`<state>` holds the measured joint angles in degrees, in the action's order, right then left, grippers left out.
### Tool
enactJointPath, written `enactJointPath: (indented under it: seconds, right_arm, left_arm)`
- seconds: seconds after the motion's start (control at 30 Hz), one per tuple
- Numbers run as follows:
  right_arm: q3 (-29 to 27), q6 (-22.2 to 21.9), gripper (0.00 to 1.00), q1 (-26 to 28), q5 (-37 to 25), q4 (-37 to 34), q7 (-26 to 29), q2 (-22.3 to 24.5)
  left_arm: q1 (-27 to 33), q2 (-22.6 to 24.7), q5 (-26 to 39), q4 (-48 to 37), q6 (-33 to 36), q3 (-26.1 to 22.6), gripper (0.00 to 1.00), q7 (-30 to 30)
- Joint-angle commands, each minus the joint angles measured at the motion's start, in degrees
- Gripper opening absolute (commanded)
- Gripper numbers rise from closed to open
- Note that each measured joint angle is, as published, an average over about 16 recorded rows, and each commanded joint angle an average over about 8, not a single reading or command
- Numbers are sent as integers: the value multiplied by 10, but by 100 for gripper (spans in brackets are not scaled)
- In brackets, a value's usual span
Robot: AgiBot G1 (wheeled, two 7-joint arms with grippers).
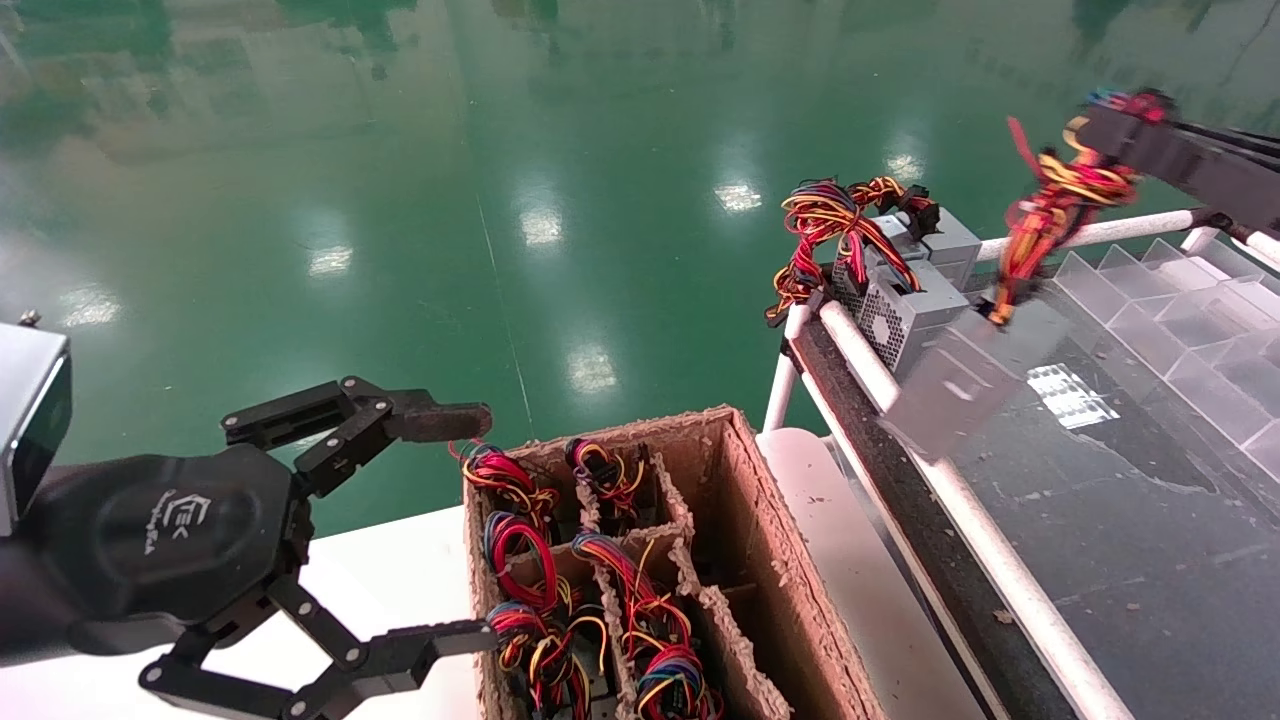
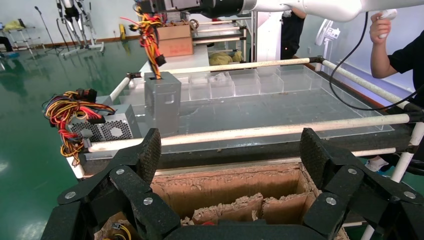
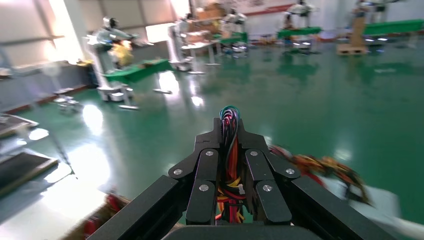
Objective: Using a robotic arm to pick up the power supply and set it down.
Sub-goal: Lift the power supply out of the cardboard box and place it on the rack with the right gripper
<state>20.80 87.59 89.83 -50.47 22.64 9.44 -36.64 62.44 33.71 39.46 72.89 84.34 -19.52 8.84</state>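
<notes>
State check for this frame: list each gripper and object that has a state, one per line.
right gripper: shut on the power supply's wire bundle, raised above the transparent tray.
power supply: hanging by its wires, over the tray's near edge.
vented power supply: resting at the tray corner, wires tangled on top.
left gripper: open, hovering by the cardboard box.
cardboard box: open-topped, several compartments hold wired units, two look empty.

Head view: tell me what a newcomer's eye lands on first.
The grey power supply dangling by its wires from the right claw, over the clear tray on the right. Next, the left claw, spread wide open beside the cardboard box stuffed with coloured wire bundles.
</notes>
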Motion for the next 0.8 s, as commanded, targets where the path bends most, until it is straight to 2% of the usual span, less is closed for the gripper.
enactJointPath:
  seconds: [0.03, 0.13, 0.37, 0.8]
  right_arm:
    - [5, 8, 0, 12, -12, -28, -14, 8]
    - [14, -10, 0, 31, -33, -63, -31, 12]
    - [33, -98, 0, 68, -74, -133, -56, 0]
    - [58, -191, 0, 102, -117, -187, -93, -36]
  left_arm:
    - [0, 0, 0, 0, 0, 0, 100, 0]
    - [0, 0, 0, 0, 0, 0, 100, 0]
    - [0, 0, 0, 0, 0, 0, 100, 0]
    - [0, 0, 0, 0, 0, 0, 100, 0]
